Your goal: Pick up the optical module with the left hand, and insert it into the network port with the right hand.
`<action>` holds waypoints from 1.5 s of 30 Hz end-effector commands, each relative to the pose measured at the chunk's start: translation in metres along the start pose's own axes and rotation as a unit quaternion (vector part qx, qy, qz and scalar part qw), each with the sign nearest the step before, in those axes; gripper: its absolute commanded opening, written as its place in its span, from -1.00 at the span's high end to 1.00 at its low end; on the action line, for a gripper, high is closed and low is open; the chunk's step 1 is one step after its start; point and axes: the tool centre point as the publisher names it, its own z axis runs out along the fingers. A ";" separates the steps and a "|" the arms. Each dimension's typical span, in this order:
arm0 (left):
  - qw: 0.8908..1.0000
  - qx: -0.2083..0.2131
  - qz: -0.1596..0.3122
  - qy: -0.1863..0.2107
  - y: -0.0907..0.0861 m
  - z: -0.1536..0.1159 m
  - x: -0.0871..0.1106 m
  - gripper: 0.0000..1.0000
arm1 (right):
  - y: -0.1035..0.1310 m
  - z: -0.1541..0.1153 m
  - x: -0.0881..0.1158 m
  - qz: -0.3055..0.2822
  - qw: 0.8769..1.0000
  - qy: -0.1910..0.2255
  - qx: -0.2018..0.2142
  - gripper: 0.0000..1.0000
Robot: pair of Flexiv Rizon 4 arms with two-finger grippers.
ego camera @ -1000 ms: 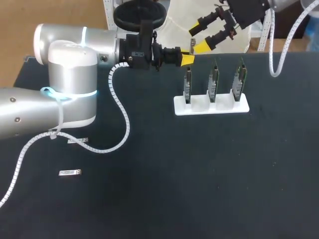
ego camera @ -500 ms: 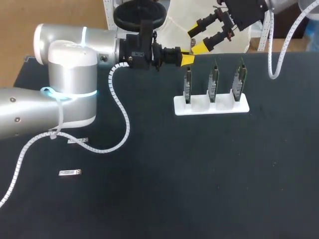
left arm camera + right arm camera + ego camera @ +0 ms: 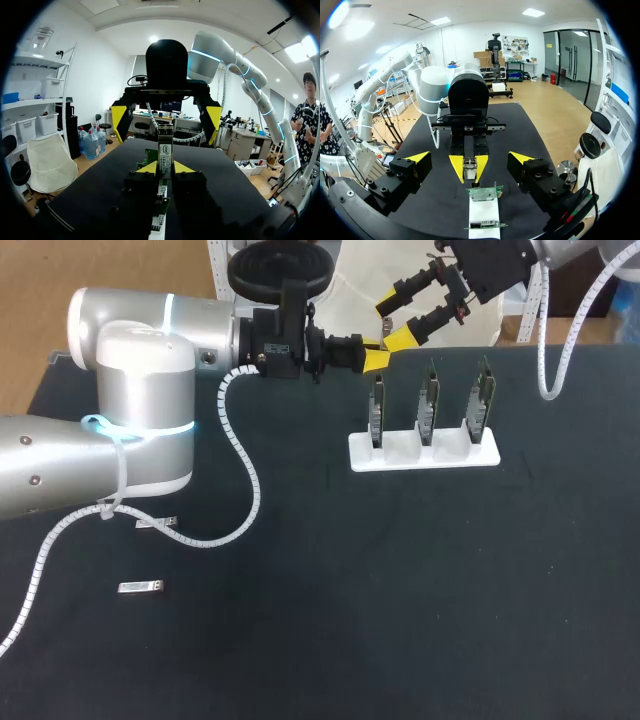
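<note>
Clamping the half-hidden optical module (image 3: 165, 150), left end effector (image 3: 376, 359) faces right end effector (image 3: 392, 322), spread empty.

Even overhead light falls on the white rack (image 3: 424, 452), the brightest thing on the matte black table (image 3: 400, 590), which stays dull and dark around it. Shadows at the rack's foot are soft and barely readable against that surface. Left of the rack, the silver shell of the left arm (image 3: 130, 370) carries broad, soft highlights and a glowing cyan ring. In the left wrist view, near the rack, the pale label of the optical module (image 3: 165, 152) catches the light between the vivid yellow tips of the left gripper (image 3: 165, 168).
</note>
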 end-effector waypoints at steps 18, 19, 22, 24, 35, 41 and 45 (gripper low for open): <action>1.000 -0.003 0.001 -0.003 -0.001 0.000 0.001 1.00 | 0.003 -0.001 0.002 -0.001 1.000 -0.005 0.000 1.00; 1.000 -0.003 0.001 -0.003 -0.001 0.000 0.001 1.00 | 0.004 -0.002 0.002 -0.001 1.000 -0.004 0.001 1.00; 1.000 -0.003 0.001 -0.003 -0.001 0.000 0.001 1.00 | 0.004 -0.002 0.003 -0.001 1.000 -0.005 0.002 1.00; 1.000 -0.003 0.001 -0.003 -0.001 0.000 0.001 1.00 | 0.005 -0.002 0.003 -0.002 1.000 -0.006 0.001 1.00; 1.000 -0.003 0.001 -0.003 -0.001 0.000 0.001 -1.00 | 0.007 -0.005 0.003 -0.003 1.000 -0.005 0.005 1.00; 1.000 -0.009 0.008 0.003 -0.002 -0.003 -0.001 -1.00 | 0.008 -0.005 0.003 -0.003 1.000 -0.004 0.007 1.00; 1.000 -0.016 0.010 0.014 -0.003 -0.011 -0.003 -1.00 | 0.009 -0.006 0.004 -0.003 1.000 -0.004 0.008 1.00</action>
